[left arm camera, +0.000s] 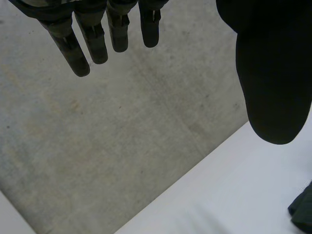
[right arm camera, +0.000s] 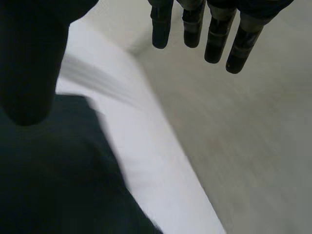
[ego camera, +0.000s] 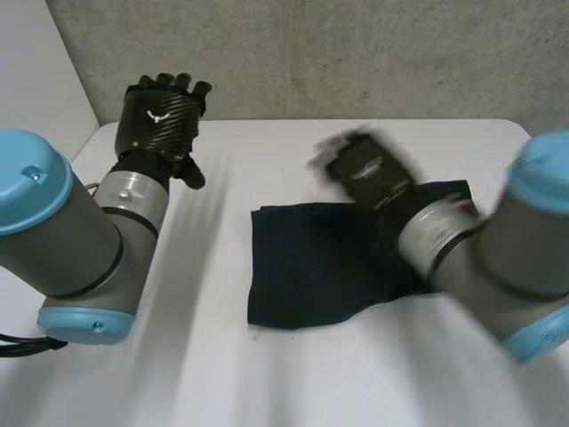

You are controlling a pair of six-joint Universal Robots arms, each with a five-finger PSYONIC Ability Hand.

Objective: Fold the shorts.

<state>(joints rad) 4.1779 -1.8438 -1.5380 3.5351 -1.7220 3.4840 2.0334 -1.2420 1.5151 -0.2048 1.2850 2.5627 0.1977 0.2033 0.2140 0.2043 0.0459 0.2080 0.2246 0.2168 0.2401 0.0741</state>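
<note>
Dark navy shorts (ego camera: 311, 267) lie folded into a rough rectangle on the white table (ego camera: 267, 374), right of the middle. My right hand (ego camera: 364, 169) hovers over the shorts' far edge with fingers (right arm camera: 214, 39) straight and nothing in them; the shorts (right arm camera: 53, 175) lie under its palm. My left hand (ego camera: 160, 116) is raised above the table's far left corner, well clear of the cloth, its fingers (left arm camera: 92, 39) straight and empty. A small bit of the shorts (left arm camera: 303, 207) appears beside its thumb.
A grey concrete wall (ego camera: 311, 53) stands behind the table's far edge. Bare white table surface stretches left of and in front of the shorts.
</note>
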